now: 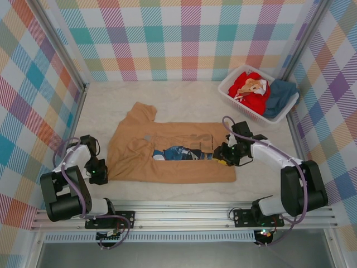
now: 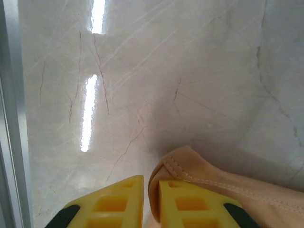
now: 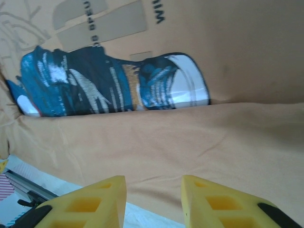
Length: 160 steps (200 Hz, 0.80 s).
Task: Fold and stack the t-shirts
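We see the left arm bent low at the near left of the marble table (image 1: pixel 184 100), the left gripper (image 2: pixel 151 184) nipped almost shut on the hem of the tan-brown t-shirt (image 1: pixel 134 151), which lies spread mid-table with its near edge folded up. The right arm elbows inward to the shirt's right end. The right gripper (image 3: pixel 154 185) stands partly open over the fold, gripping nothing.

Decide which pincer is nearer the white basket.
Right. The right pincer is at the right edge of the tan shirt, just in front of the basket; the left pincer is at its far left edge.
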{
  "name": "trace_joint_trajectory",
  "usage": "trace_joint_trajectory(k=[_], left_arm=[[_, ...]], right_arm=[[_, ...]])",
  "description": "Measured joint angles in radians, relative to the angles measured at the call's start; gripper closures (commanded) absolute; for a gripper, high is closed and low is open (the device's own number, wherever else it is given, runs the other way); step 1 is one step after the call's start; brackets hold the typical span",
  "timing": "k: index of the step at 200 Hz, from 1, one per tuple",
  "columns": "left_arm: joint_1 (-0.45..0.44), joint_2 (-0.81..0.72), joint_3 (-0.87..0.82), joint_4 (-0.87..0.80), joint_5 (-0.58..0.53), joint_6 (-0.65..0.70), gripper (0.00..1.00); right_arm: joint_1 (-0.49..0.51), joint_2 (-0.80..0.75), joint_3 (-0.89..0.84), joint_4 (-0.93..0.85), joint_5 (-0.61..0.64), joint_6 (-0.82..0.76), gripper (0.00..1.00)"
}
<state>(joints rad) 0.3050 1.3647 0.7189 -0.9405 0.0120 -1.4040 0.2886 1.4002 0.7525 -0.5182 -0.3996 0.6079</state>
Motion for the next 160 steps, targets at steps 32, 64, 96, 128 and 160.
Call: trace_joint_trajectory(k=[32,64,96,128,160], left_arm=[[0.019,-0.001,0.0,-0.002,-0.019,0.007,0.89],[0.039,-0.002,0.014,-0.031,-0.043,0.035,0.9],[0.051,-0.01,0.028,-0.051,-0.068,0.067,0.95],[0.058,0.011,0.06,-0.066,-0.098,0.113,0.99],[0.058,0.045,0.091,-0.084,-0.138,0.166,1.0]], right_arm=[[-0.021,0.05,0.0,-0.024,0.015,0.0,0.65],[-0.021,0.124,0.005,-0.055,0.032,-0.001,0.65],[-0.021,0.179,0.031,-0.088,0.036,-0.004,0.66],[-0.026,0.212,0.06,-0.121,0.036,-0.013,0.67],[-0.026,0.226,0.074,-0.139,0.035,-0.02,0.67]])
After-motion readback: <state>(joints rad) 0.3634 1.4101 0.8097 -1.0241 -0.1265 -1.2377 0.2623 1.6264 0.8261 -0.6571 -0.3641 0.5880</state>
